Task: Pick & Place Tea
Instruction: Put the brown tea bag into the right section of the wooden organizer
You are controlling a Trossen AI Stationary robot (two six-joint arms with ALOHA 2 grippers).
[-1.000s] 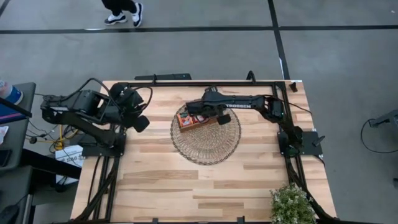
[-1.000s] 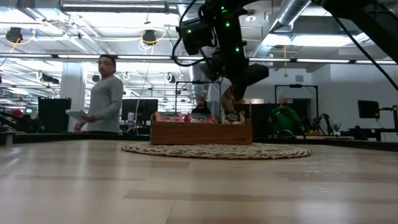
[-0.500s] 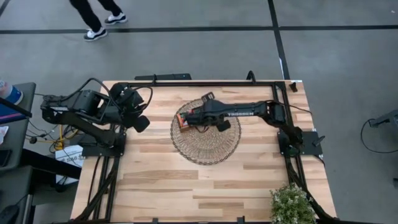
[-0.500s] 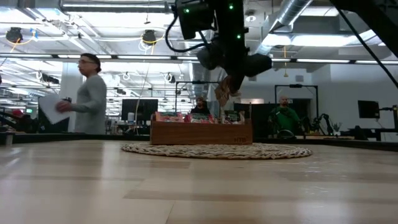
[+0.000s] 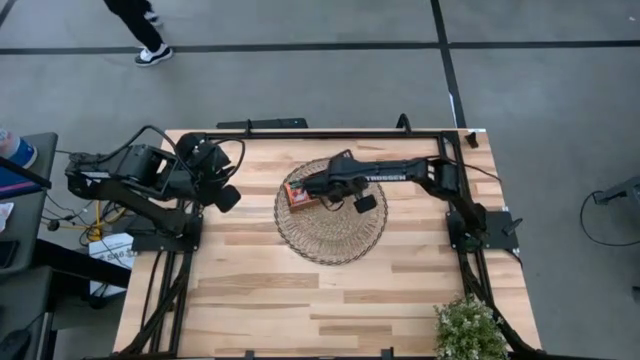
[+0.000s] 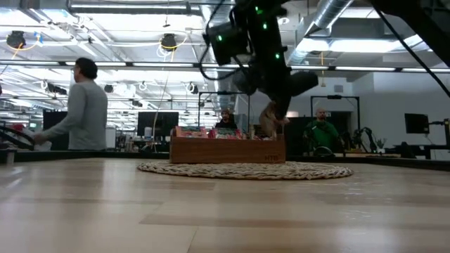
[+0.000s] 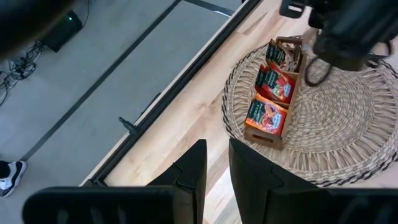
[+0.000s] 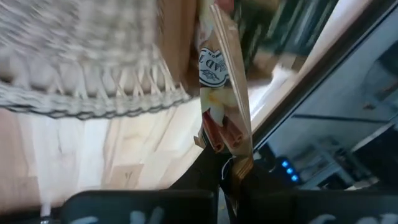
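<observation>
Tea sachet (image 8: pixel 222 93), light, thin and floppy, hangs pinched by one edge in the right tool (image 8: pixel 225 167) above the wooden tray (image 5: pixel 297 193); left tool (image 7: pixel 214 171) narrowly parted, empty.

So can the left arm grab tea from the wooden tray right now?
Probably not yet. The left gripper sits back near the table's left edge, clear of the wooden tray, and the right gripper hovers over the tray holding a sachet.

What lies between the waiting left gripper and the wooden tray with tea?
In the left wrist view: bare tabletop, then the woven mat's rim between the left gripper and the tray.
</observation>
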